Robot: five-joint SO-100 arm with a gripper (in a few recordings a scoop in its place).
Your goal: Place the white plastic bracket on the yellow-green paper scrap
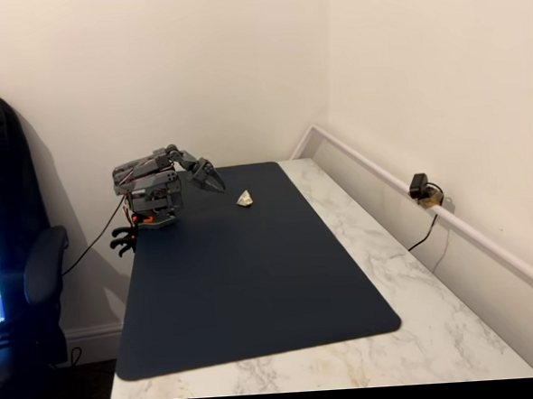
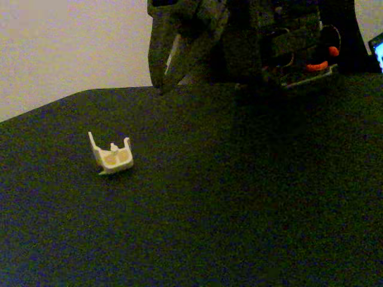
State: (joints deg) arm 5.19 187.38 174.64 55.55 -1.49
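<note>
The white plastic bracket (image 1: 246, 198) rests on the dark mat near its far edge, open side up with two prongs showing (image 2: 112, 156). A thin pale yellow-green sliver (image 2: 103, 173) pokes out at its lower left edge and looks like the yellow-green paper scrap; most of it is hidden under the bracket. My gripper (image 1: 218, 185) hangs above the mat to the left of the bracket in a fixed view, and up and to the right of it in the other one (image 2: 160, 88). It is clear of the bracket. Its jaws meet at the tips with nothing between them.
The dark blue mat (image 1: 254, 291) covers most of a white marble table (image 1: 407, 272). The arm's base (image 1: 154, 206) stands at the mat's far left corner, with a cable trailing off. A small camera (image 1: 422, 190) sits by the right wall rail. A dark chair (image 1: 21, 260) stands at left.
</note>
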